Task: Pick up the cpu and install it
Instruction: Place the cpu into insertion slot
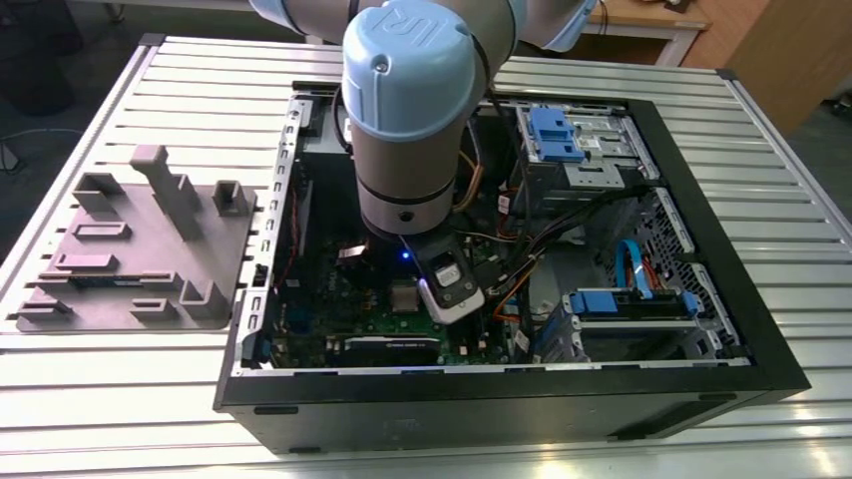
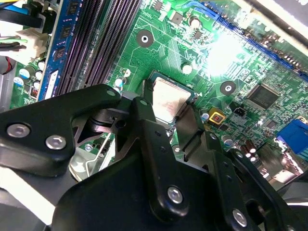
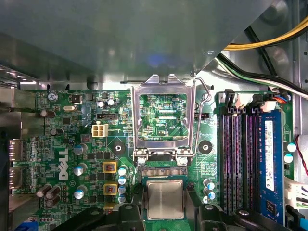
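The gripper (image 3: 165, 217) is seemingly pinching the cpu (image 3: 165, 198) flat, directly over the socket (image 3: 163, 172), hinged frame (image 3: 165, 91) lying beside.

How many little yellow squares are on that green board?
2 in the first wrist view: one yellow square nearer the open metal frame, another nearer the cpu; the gripper may hide more.

I'm looking at a worktop (image 1: 187, 70) of pale ribbed metal slats. An open black computer case (image 1: 506, 409) lies on it, covering the middle and reaching toward the edge on the exterior view's right. Beside the case, toward the opposite edge, sits a grey moulded fixture plate (image 1: 134, 259) with upright blocks.
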`<state>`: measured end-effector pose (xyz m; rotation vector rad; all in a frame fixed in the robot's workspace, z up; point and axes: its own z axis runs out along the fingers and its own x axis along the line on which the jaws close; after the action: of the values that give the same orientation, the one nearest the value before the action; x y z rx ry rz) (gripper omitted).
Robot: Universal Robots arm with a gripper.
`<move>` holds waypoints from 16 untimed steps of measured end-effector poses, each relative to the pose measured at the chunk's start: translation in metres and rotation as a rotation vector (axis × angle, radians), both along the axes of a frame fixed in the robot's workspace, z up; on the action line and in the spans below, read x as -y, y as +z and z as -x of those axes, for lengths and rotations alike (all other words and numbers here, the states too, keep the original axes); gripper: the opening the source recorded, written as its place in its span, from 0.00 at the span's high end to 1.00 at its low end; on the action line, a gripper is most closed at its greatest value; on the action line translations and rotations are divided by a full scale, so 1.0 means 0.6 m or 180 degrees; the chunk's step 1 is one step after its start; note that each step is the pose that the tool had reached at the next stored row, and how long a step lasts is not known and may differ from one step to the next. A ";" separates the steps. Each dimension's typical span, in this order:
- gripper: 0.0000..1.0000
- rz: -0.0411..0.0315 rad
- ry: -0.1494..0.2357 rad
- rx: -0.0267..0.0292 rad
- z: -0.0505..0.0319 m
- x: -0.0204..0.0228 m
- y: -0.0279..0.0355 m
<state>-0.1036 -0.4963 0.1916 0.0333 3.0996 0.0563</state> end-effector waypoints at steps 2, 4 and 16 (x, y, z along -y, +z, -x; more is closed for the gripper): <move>0.54 0.0000 0.0000 0.0000 0.000 0.0000 0.000; 0.54 0.0000 0.0000 -0.0001 0.000 0.0000 0.000; 0.60 0.0000 0.0000 0.0000 0.000 0.0000 0.000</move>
<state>-0.1038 -0.4963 0.1916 0.0332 3.0996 0.0563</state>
